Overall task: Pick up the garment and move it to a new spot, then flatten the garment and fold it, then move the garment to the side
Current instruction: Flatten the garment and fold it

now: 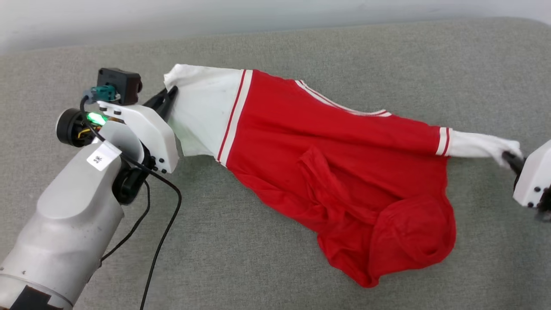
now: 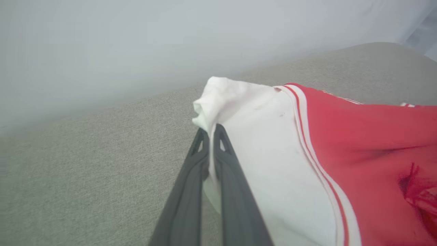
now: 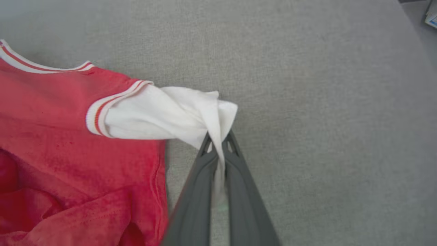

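Thin red jersey (image 1: 344,172), white sleeves, slung between grippers: left gripper (image 2: 211,132) clenched on one sleeve end, right gripper (image 3: 218,140) on other. Soft, light, probably slippery (hem bunched); sleeve ends suit spreading.

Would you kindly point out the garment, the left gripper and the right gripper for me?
garment (image 1: 344,172): head view, on its red body.
left gripper (image 2: 211,132): left wrist view, midway between fingertips pinching a white sleeve.
right gripper (image 3: 219,139): right wrist view, midway between fingertips pinching the other white sleeve.
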Motion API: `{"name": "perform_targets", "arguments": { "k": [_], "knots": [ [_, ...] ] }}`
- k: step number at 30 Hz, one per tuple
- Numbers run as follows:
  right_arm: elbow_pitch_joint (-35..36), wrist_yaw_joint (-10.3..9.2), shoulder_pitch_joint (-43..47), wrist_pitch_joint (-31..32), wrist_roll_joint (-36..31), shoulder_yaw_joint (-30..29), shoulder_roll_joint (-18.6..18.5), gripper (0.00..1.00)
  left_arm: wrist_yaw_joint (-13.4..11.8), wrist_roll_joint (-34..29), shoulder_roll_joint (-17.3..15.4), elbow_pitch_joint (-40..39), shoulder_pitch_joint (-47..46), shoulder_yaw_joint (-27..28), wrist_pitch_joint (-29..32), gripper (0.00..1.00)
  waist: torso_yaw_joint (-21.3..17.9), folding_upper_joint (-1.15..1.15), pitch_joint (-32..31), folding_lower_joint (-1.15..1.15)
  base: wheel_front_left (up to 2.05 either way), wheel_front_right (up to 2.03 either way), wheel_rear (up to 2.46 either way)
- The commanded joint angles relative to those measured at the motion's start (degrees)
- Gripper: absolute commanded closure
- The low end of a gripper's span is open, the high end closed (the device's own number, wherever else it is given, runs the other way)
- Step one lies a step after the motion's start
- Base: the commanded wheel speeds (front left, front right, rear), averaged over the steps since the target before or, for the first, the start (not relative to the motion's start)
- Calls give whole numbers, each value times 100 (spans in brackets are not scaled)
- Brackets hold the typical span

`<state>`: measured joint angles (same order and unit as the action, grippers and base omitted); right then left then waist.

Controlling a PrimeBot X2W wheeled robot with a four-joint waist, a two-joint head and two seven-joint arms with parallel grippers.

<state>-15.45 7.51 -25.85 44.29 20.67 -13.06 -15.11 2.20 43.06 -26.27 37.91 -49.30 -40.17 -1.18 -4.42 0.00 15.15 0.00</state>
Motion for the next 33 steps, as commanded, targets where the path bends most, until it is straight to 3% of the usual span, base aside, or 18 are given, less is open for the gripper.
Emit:
{"name": "perform_targets", "arguments": {
  "k": [1, 12, 22, 33],
  "knots": [
    [88, -4, -156, -75, -87, 11, -100, 100, -45, 22, -34, -19, -66, 49, -43, 100, -3, 0, -67, 0, 0, 0, 0],
    [215, -4, -1587, -324, -280, 387, -417, 100, -83, 128, -143, 182, -1055, 430, -159, 100, 4, 0, -89, 0, 0, 0, 0],
    [-341, -5, -3780, -1170, -667, 722, -569, 100, -38, -73, -251, 925, -2693, 717, -612, 100, 5, 0, 502, 0, 0, 0, 0],
    [-1220, -7, -6011, -2494, -1188, 705, -420, 100, -87, -412, -486, 1512, -4503, 1006, -1305, 100, -94, 0, 1360, 0, 0, 0, 0]
  ]
}}
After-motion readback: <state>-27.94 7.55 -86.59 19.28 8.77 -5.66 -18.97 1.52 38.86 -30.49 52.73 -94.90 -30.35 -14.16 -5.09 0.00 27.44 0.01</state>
